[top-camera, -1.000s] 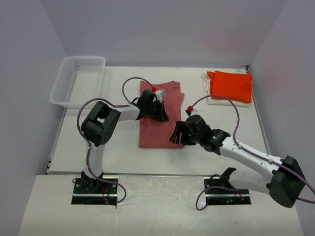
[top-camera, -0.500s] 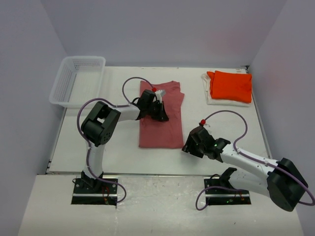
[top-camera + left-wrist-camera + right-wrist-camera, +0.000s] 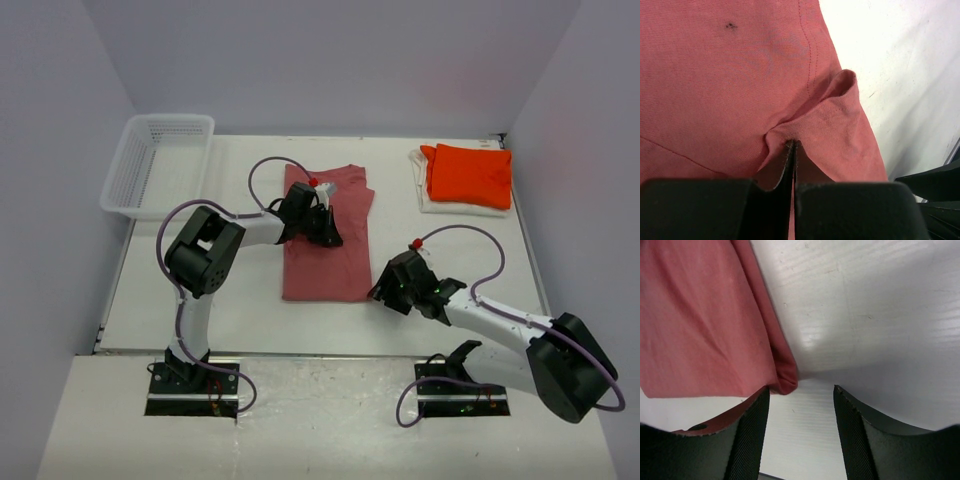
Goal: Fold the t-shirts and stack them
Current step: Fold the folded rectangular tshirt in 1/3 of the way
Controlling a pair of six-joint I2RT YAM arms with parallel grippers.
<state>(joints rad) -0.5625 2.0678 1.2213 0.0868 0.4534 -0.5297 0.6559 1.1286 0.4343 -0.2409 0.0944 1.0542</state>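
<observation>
From the top camera, you are looking at a white table (image 3: 240,310) where the orange t-shirt (image 3: 470,175) is lying folded on the folded white t-shirt (image 3: 424,203) at the far right, so two of the three appear to be done and stacked. The rose-red t-shirt (image 3: 325,265) is lying in the middle, narrowed to a long strip but not yet folded short or carried to the pile. The left gripper (image 3: 325,225) is sitting on its far half and the right gripper (image 3: 385,290) is hovering at its near right corner. A mesh basket (image 3: 165,118) is standing at the far left. In the left wrist camera, the left gripper (image 3: 793,150) is pressing its jaws together on a small raised pleat of the rose-red t-shirt (image 3: 715,75). In the right wrist camera, the right gripper (image 3: 800,395) is holding its jaws spread around the corner of the rose-red t-shirt (image 3: 700,315), which is lying between the fingertips, not gripped.
</observation>
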